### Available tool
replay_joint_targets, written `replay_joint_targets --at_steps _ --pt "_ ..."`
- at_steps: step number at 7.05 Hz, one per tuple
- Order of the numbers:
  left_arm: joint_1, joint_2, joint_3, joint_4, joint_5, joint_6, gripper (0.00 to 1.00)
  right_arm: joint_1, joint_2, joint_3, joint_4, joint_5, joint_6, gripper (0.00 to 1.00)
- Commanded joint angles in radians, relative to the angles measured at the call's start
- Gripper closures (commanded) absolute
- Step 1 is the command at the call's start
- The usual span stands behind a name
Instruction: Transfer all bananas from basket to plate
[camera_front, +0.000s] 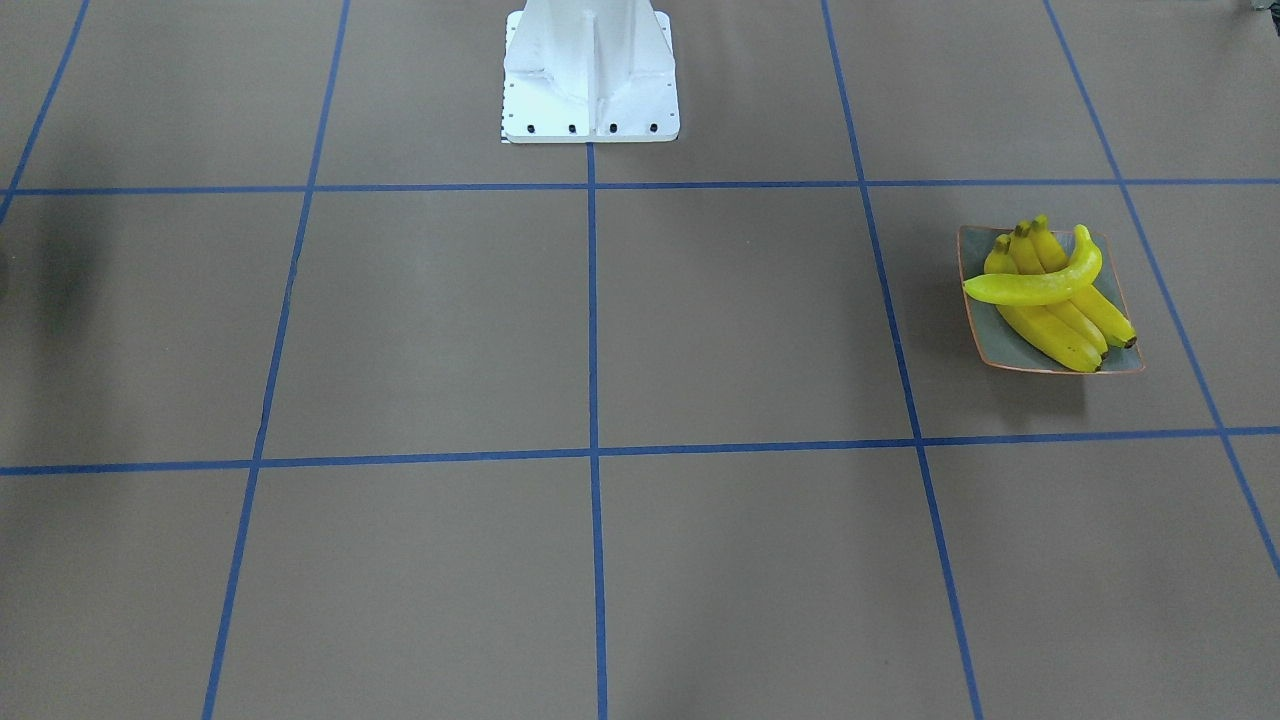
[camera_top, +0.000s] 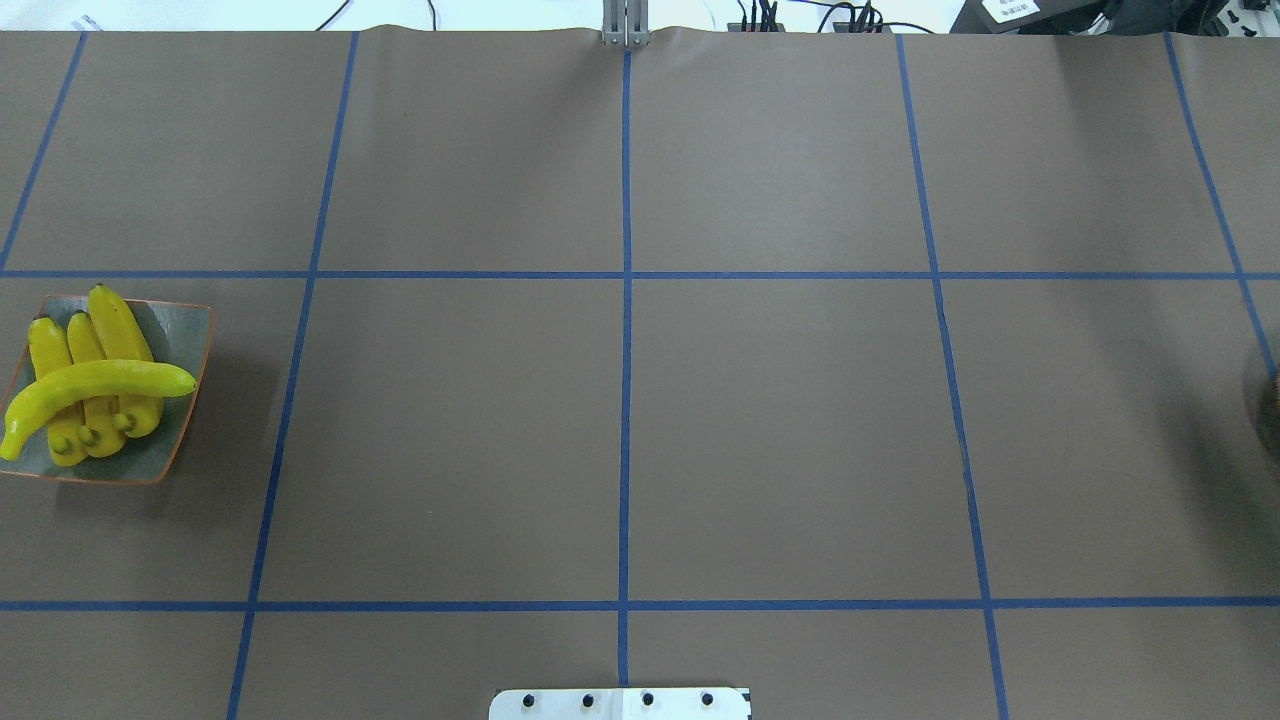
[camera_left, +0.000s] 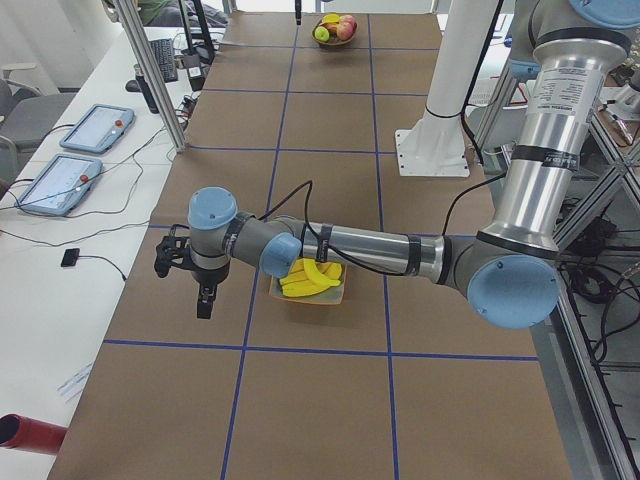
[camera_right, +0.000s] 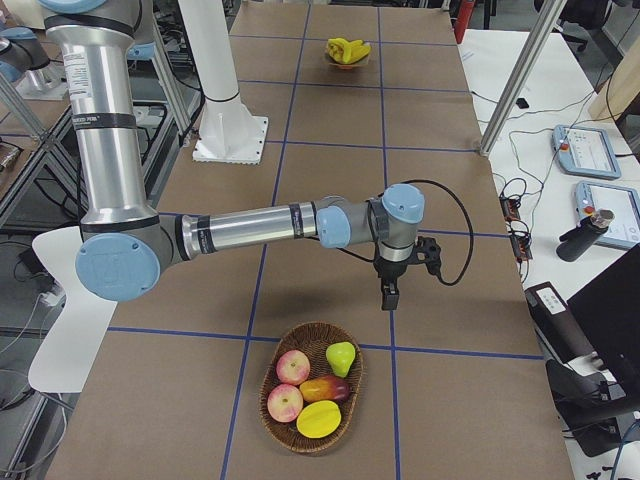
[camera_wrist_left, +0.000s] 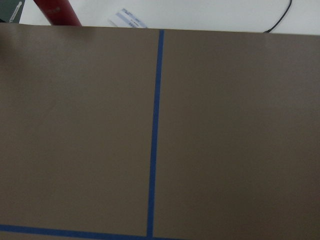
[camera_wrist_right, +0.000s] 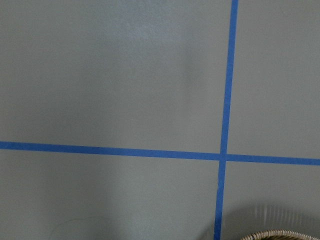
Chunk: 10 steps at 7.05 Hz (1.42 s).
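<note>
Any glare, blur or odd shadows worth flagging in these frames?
Overhead exterior: the strip beyond the table is blown out white; a soft shadow darkens the right edge. Front-facing: sharp, small highlights on the glossy yellow bananas. Right wrist: washed-out grey cast, pale sheen near the top, woven wicker basket rim blurred. Left wrist: slightly soft.

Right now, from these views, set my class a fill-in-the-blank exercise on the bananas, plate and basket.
The plate holds ___ bananas.
One banana lies crosswise on ___ of the other three.
The basket holds other fruit but ___ bananas.
Missing words: four; top; no.
</note>
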Motion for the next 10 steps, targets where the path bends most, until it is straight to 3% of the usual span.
replay_joint_targets --at_steps 1,3,7,8,10 --pt "-0.005 0.111 -0.139 0.139 -0.004 0.085 0.00 0.084 -0.025 -0.026 -0.002 0.042 -0.092 0.00" --pt "-0.002 0.145 -0.315 0.345 -0.008 0.086 0.00 0.135 -0.031 -0.080 0.000 0.111 -0.137 0.00" --pt "0.001 0.145 -0.253 0.329 -0.016 0.161 0.00 0.163 -0.048 -0.107 0.011 0.124 -0.140 0.00" --pt "0.001 0.144 -0.238 0.328 -0.071 0.172 0.00 0.189 -0.042 -0.101 0.004 0.162 -0.139 0.00" --pt "-0.003 0.148 -0.213 0.308 -0.077 0.171 0.00 0.191 -0.036 -0.081 0.001 0.165 -0.132 0.00"
